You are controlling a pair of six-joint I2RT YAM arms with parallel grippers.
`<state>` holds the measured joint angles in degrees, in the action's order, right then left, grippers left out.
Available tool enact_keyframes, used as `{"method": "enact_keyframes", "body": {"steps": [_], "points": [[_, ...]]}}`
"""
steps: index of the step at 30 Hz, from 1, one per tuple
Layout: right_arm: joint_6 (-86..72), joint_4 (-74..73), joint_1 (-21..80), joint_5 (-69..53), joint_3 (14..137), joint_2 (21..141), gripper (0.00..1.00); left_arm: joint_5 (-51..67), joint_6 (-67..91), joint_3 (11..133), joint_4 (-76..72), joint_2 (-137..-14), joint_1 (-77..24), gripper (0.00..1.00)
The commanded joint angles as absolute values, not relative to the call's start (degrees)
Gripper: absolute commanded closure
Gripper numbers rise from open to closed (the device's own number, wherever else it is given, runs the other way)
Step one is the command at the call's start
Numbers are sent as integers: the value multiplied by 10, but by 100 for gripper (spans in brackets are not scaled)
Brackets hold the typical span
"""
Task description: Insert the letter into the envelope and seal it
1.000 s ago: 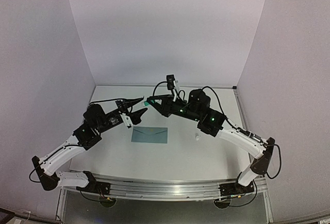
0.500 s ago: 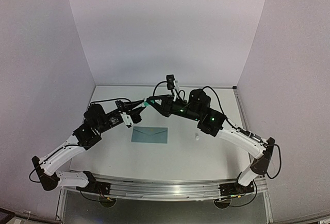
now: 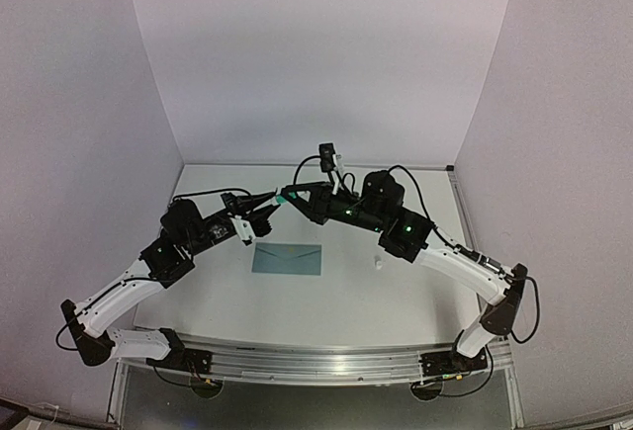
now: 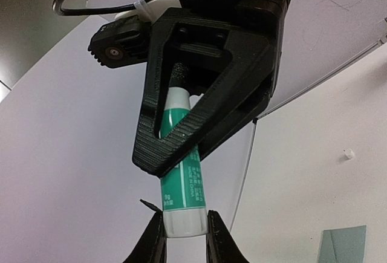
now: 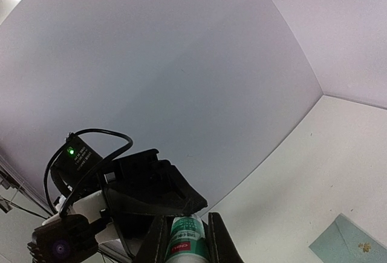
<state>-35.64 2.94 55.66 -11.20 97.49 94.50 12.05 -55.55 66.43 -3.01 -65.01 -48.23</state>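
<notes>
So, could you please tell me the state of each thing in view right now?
Green-and-white plastic glue stick: held aloft between both grippers.
Left gripper: shut on the glue stick's white end.
Right gripper: shut on the glue stick.
Flat teal paper envelope: lying flat on the table, flap apparently down.

Looks like a robotics lab test cell, not a home or shop. Boxed in by plain pale panels [image 3: 316,54] at 9, 12 and 3 o'clock around a white table [image 3: 346,301]. Fitted at 6 o'clock with an aluminium rail [image 3: 316,363] carrying two cabled black-and-white arms [image 3: 129,287] with small green lights [image 3: 406,224].
</notes>
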Motion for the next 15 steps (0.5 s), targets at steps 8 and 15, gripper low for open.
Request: {"method": "enact_keyframes", "body": {"steps": [8, 15], "points": [[-356, 43, 559, -117, 992, 948, 100, 146, -555, 688, -34, -640, -483, 100], [-296, 35, 559, -143, 975, 937, 100, 189, -422, 746, 91, -644, -483, 100]]}}
